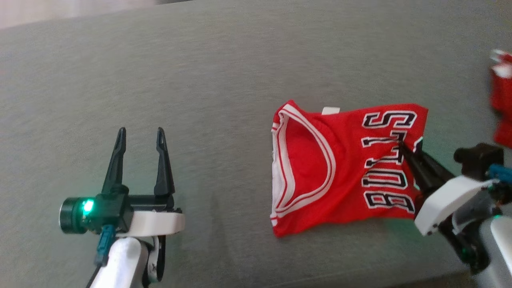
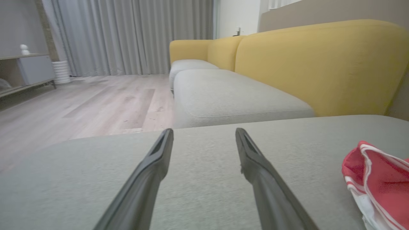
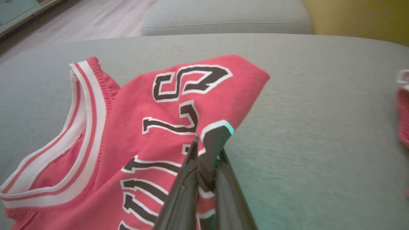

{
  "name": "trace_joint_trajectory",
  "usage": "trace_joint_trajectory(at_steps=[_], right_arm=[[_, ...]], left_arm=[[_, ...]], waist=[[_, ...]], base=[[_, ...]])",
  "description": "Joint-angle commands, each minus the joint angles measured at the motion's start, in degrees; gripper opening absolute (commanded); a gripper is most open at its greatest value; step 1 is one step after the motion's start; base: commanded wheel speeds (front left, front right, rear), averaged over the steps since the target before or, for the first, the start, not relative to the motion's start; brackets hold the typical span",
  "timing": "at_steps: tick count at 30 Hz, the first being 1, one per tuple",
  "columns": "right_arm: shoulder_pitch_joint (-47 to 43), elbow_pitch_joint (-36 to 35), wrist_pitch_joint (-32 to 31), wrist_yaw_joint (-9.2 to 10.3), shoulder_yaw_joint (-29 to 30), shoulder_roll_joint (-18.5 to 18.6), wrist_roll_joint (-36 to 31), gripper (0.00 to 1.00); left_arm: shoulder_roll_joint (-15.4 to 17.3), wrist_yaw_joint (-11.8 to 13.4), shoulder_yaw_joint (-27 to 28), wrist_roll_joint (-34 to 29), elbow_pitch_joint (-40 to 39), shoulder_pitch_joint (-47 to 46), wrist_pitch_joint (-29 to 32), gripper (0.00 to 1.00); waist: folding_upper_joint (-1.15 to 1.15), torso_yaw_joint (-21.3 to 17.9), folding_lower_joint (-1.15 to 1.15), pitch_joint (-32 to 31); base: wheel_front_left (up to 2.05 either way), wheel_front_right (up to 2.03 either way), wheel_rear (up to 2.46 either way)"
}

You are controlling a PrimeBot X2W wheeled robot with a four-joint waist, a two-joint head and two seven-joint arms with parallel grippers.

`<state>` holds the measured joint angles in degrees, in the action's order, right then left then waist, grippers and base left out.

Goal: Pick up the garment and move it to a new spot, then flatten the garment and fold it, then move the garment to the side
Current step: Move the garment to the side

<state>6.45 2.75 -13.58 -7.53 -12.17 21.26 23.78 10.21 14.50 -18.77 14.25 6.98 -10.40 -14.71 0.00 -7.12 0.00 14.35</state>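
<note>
Two tools are in view. The left tool (image 1: 140, 136) (image 2: 204, 134) hovers with its fingers spread wide and nothing between them, over the grey sofa cushion (image 1: 200, 72), well apart from the cloth. The right tool (image 1: 402, 146) (image 3: 204, 143) is pinched tight on the right edge of the one folded red jersey (image 1: 320, 172) (image 3: 127, 127). The jersey lies on the cushion, right of centre in the head view. Its long axis runs left to right, the neckline pointing to the robot's left and the black lettering at the right. One other red cloth (image 1: 502, 96) lies at the far right.
</note>
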Motion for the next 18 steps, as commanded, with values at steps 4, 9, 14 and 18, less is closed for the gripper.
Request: trace_joint_trajectory(at_steps=[4,9,14,18], right_arm=[[5.78,0.6,1.6,0.04,0.01,3.79,1.06,0.0],[10.25,4.68,3.55,0.04,1.25,5.84,2.0,0.0],[15.61,10.19,5.66,0.04,6.21,10.23,2.56,0.0],[19.95,16.07,8.18,0.04,11.83,14.96,1.86,0.0]], left_arm=[[0.85,-0.71,0.88,-1.03,-1.45,-4.36,-0.29,1.0],[0.49,-1.2,-0.37,-1.76,-1.25,-6.75,-0.03,1.0],[0.48,-1.8,-1.98,-3.15,-1.32,-9.94,0.64,1.0],[1.12,-2.01,-2.97,-4.79,-2.2,-12.75,1.59,1.0]], waist=[[0.0,-9.55,0.0,2.62],[0.0,-11.04,0.0,5.05],[0.0,-10.69,0.0,9.05],[0.0,-10.33,0.0,13.22]], base=[[0.0,0.0,0.0],[0.0,0.0,0.0],[0.0,0.0,0.0],[0.0,0.0,0.0]])
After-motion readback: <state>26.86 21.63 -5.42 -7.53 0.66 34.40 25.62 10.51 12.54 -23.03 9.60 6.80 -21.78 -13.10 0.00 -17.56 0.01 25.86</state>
